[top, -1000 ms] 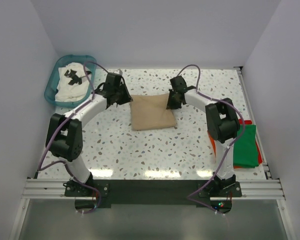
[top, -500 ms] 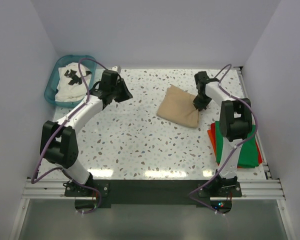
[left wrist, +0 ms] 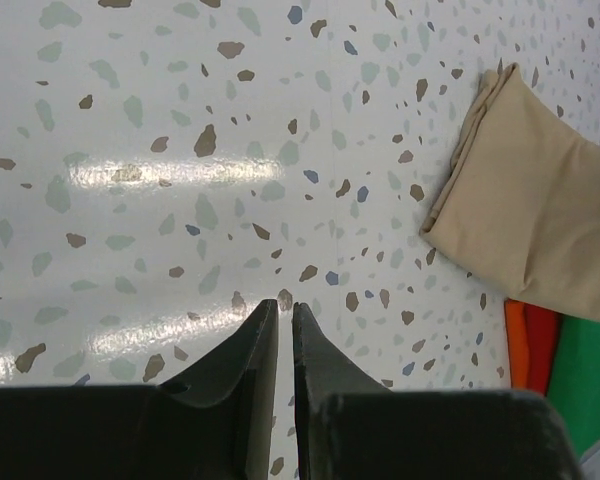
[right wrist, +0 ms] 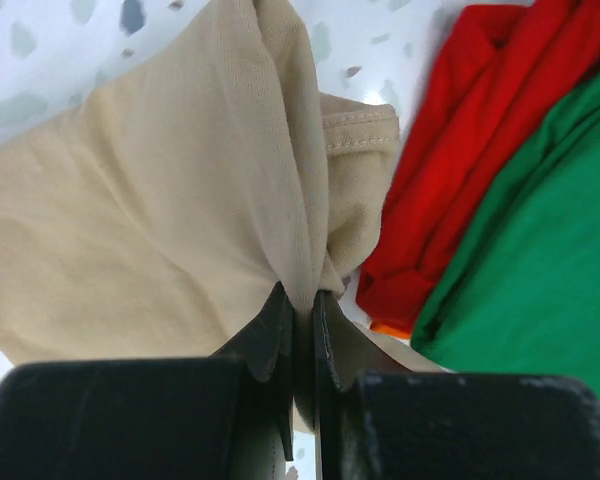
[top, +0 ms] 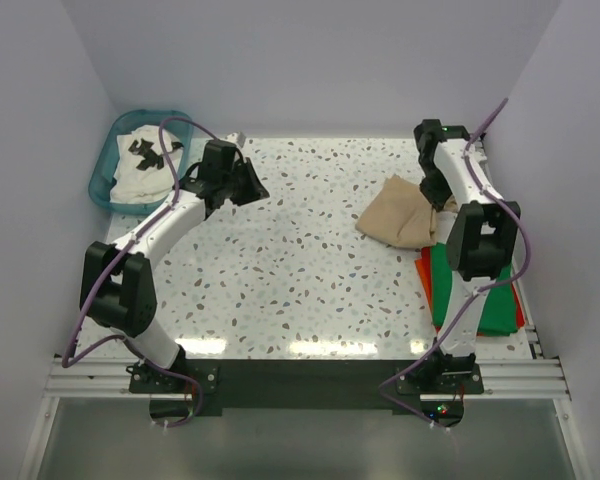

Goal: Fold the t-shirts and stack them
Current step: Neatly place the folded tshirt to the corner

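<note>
The tan t-shirt (right wrist: pixel 160 200) is folded into a small packet. It is on the right side of the tabletop (top: pixel 310 270), with its right edge at the stack of finished shirts. The right claw (right wrist: pixel 298 300) is closed on a pinch of its cloth at that edge, so the packet is bunched there. Whether the rest of it lies on the tabletop or hangs just above it, I cannot tell.

Just beside it is the stack: the green t-shirt (top: pixel 490 290) on top and a red and an orange t-shirt (top: pixel 423 275) under it, showing at the left border.

In my judgement the folding of the tan shirt is done, and the step in hand is to carry it onto the stack. The next move calls for bringing the packet over the green shirt, lowering it flat and only then letting go, so that the fold does not open.

The left claw (left wrist: pixel 285 310) hangs over bare tabletop, well apart from the cloth. Its jaws stand only a thin slit apart and hold nothing.

The white t-shirt (top: pixel 145 165) lies unfolded in the teal basket (top: pixel 98 182) at the far left. Its black print is too small to read, and no brand or label shows anywhere.
</note>
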### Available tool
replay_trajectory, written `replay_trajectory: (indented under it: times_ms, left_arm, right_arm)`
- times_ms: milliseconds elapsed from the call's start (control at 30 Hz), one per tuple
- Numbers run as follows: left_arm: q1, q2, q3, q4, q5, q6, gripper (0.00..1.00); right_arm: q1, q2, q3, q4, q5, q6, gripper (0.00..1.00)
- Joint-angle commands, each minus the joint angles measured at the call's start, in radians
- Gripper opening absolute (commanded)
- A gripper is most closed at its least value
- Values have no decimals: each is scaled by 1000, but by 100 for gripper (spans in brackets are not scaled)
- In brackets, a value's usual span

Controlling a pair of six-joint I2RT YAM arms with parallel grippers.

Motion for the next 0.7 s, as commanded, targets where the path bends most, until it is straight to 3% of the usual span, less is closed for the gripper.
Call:
replay_trajectory:
  times_ms: [0,667]
  left_arm:
    - [4,-42,9,10,34,33,16]
    - [4,-59,9,9,83,28,15]
  right_arm:
    - [-53,-41,55,-265,77,63,0]
    - [-225,-193,107,-310,12,-1,0]
